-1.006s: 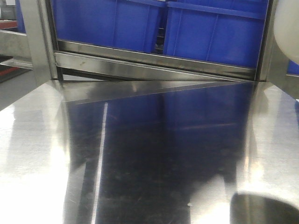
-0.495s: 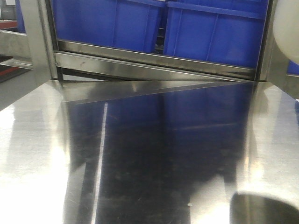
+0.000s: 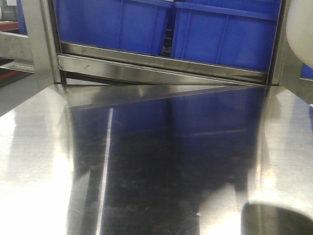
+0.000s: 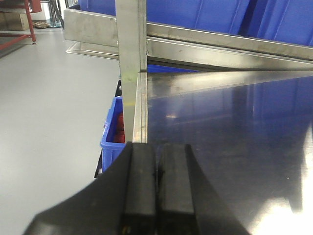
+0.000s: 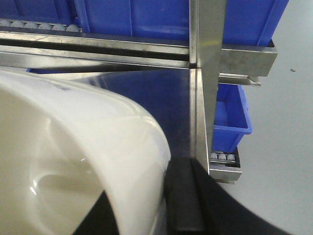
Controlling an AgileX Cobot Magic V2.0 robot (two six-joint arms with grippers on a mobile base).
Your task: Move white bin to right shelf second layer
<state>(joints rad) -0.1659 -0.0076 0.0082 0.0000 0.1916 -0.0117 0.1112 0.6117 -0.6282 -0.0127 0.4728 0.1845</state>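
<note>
- White bin (image 5: 73, 147): raised above the steel tabletop (image 3: 161, 166), at the far right edge of the front view, just beside the right post (image 5: 208, 73). Its mouth and wall fill the lower left of the right wrist view.
- Right gripper (image 5: 142, 210): clamped across the bin's wall, with one finger (image 5: 183, 196) outside and the other apparently inside.
- Right shelf second layer (image 5: 98, 46): judged to be the roller level straight ahead of the bin. Blue crates (image 3: 146, 24) stand on it, so a free lane cannot be made out.
- Left gripper (image 4: 156, 196): pads pressed together on nothing, at the table's left edge, well apart from the bin. The right arm is the nearer.
</note>
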